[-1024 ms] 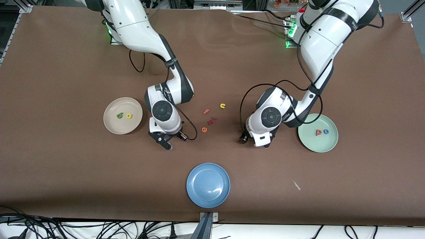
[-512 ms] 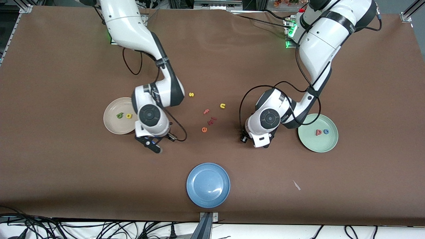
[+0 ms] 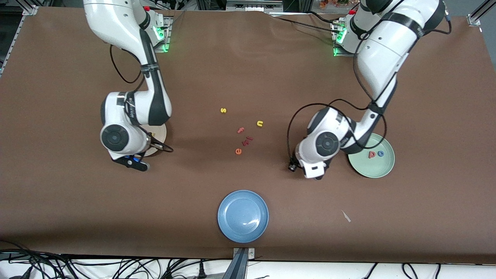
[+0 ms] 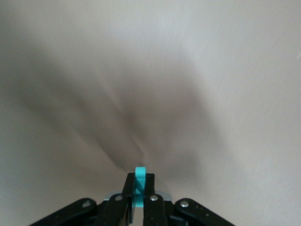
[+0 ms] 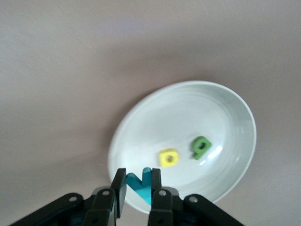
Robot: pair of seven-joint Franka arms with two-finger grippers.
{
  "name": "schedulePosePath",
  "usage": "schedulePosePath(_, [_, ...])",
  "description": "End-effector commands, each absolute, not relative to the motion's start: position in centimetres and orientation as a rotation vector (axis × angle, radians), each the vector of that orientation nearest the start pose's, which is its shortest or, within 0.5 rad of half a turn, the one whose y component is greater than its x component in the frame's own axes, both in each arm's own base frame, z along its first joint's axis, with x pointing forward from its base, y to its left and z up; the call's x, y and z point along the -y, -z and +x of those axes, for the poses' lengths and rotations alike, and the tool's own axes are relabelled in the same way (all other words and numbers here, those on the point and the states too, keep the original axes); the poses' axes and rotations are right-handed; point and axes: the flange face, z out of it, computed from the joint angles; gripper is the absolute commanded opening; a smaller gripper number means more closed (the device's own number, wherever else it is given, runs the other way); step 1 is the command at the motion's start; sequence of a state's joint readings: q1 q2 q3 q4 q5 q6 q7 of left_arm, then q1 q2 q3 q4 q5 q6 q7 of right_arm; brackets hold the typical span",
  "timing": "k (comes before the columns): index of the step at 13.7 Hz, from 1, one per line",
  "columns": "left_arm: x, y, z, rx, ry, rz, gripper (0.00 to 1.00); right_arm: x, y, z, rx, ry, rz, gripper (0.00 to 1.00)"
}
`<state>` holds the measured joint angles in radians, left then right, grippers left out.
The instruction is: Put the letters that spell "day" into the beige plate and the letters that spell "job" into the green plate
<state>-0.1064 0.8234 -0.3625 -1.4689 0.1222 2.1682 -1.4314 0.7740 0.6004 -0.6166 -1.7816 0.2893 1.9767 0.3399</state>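
My right gripper (image 5: 138, 176) is shut on the teal "y" (image 5: 141, 187) and hangs over the rim of the beige plate (image 5: 188, 113). The green "d" (image 5: 169, 157) and the yellow "a" (image 5: 201, 146) lie in that plate. In the front view the right arm hides most of the beige plate (image 3: 161, 133). My left gripper (image 4: 139, 180) is shut on the thin teal "j" (image 4: 139, 172), over bare table beside the green plate (image 3: 364, 170). The pinkish-red "b" (image 3: 372, 154) and the blue "o" (image 3: 381, 153) lie in the green plate.
Loose letters lie mid-table: a yellow "s" (image 3: 223, 110), a yellow "n" (image 3: 260, 123), a pink "f" (image 3: 241, 130), dark red letters (image 3: 248, 140) and an orange "e" (image 3: 238, 151). A blue plate (image 3: 243, 216) sits near the front edge. A small white scrap (image 3: 346, 216) lies nearby.
The right arm has swung from mid-table toward its own end, carrying the "y" over the beige plate. The left gripper has shut on the "j" and shifted slightly toward the green plate.
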Motion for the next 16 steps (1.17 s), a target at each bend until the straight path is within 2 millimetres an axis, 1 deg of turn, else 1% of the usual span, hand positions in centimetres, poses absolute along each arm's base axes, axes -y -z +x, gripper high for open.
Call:
schedulePosePath(1, [19.6,-25.9,66.1,1.219,-0.34,-2.844,0.0,-10.8,-23.6,55.1,-0.424,-0.432,-3.191,0.16])
schedulePosePath(3, [12.5,-27.0,66.4,1.021,-0.438,-2.884,0.0,-9.6,-22.7,54.3,-0.419,-0.467,-3.195,0.16])
schedulePosePath(4, [9.2,-27.1,66.3,0.929,-0.483,-2.911,0.0,-9.2,-22.2,54.0,-0.427,-0.465,-3.199,0.17])
schedulePosePath(5, [7.4,-26.6,65.9,0.83,-0.518,-2.942,0.0,-9.0,-21.8,53.6,-0.419,-0.473,-3.199,0.18])
schedulePosePath(6, [5.2,-26.0,65.7,0.784,-0.544,-2.961,0.0,-8.9,-21.6,53.4,-0.417,-0.484,-3.2,0.24])
schedulePosePath(7, [3.2,-25.1,65.4,0.746,-0.569,-2.978,0.0,-8.9,-21.4,53.3,-0.415,-0.496,-3.2,0.51])
schedulePosePath(8, [2.4,-24.4,65.1,0.683,-0.589,-2.997,0.0,-8.8,-21.5,53.4,-0.419,-0.496,-3.201,0.78])
schedulePosePath(9, [1.7,-23.6,64.8,0.636,-0.596,-3.011,0.0,-8.7,-21.6,53.5,-0.421,-0.494,-3.199,0.89])
schedulePosePath(10, [1.9,-22.7,64.6,0.633,-0.571,-3.025,0.0,-8.7,-22.0,53.7,-0.422,-0.481,-3.195,0.96])
schedulePosePath(11, [2.0,-21.6,64.3,0.637,-0.537,-3.041,0.0,-8.3,-22.8,54.1,-0.435,-0.458,-3.19,0.98])
schedulePosePath(12, [2.3,-20.6,63.8,0.635,-0.521,-3.051,0.0,-8.5,-24.2,54.6,-0.428,-0.425,-3.176,0.98])
schedulePosePath(13, [2.3,-20.4,63.8,0.639,-0.501,-3.06,0.2,-8.7,-25.8,55.2,-0.421,-0.406,-3.16,0.99])
schedulePosePath(14, [2.1,-20.6,64.0,0.637,-0.492,-3.063,0.67,-9.1,-27.7,55.9,-0.409,-0.385,-3.144,0.99])
schedulePosePath(15, [1.9,-21.4,64.3,0.64,-0.468,-3.067,0.91,-9.5,-29.8,56.8,-0.4,-0.373,-3.132,0.99])
schedulePosePath(16, [1.6,-22.9,64.7,0.641,-0.433,-3.069,0.99,-9.7,-32.3,57.7,-0.39,-0.379,-3.123,0.99])
